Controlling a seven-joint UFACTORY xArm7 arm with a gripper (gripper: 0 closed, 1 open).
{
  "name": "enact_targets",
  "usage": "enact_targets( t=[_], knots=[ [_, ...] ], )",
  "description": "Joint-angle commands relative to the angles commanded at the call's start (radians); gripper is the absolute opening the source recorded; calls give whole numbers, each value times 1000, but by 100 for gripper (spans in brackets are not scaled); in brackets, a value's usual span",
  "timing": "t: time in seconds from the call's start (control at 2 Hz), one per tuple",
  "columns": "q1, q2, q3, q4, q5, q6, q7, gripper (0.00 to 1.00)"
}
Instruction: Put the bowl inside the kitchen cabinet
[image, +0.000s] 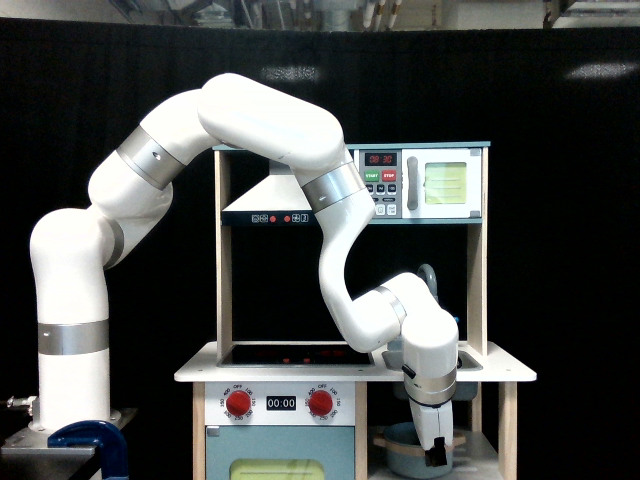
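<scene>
The blue-grey bowl (398, 455) with its tan wooden rim sits low inside the kitchen cabinet (508, 425), the doorless bay under the counter at the exterior view's right. It is just above or on the white shelf (485, 470); I cannot tell whether they touch. My gripper (437, 457) slants down in front of the counter edge, its dark fingers closed over the bowl's right rim. The wrist hides that side of the bowl.
The white counter (200, 373) carries a black stove top (290, 354) and a grey sink (468, 358). Red knobs and a blue oven (280, 445) sit left of the bay. A microwave (445, 182) sits on top. A blue clamp (90, 445) stands by the arm's base.
</scene>
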Motion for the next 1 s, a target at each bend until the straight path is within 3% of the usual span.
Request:
enact_targets(
  t=[0.5, 1.0],
  knots=[
    [-45, -60, 16, -57, -34, 7, 2, 100],
    [-137, -178, 1, -144, -123, 73, 8, 100]
  ],
)
